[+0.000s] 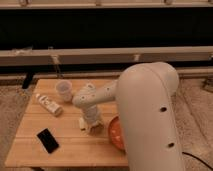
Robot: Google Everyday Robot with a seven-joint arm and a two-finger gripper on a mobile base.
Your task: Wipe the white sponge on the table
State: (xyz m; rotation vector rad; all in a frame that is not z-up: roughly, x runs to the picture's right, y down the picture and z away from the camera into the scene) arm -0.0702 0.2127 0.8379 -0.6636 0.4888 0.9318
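- Well, the pincer [91, 124] points straight down at the middle of the table [30, 127], its tip low against the planks and just left of the orange bowl [116, 134].
- The white sponge [88, 130] shows as a pale cream patch right under that tip, flat on the wood (it blends with the pincer's own pale casing, so its edges are hard to trace).
- Whether the pincer is already touching the sponge or still just short of it, I cannot tell, because the two merge in this view.
- The vertical pose suits wiping: pressure from above would keep the sponge flat so it can be dragged across the boards.
- The arm [145, 110] bends in from the right and hides the table's right-hand part.
- The other things sit well apart to the left: a translucent cup [63, 90] near the far edge, a white bottle [48, 104] lying on its side in front of it, and a black phone [48, 140] flat near the front edge.
- I judge a grasp of the sponge to be in hand. The bowl close by is the likeliest thing to get knocked, and the bare wood leftward looks the safer path.
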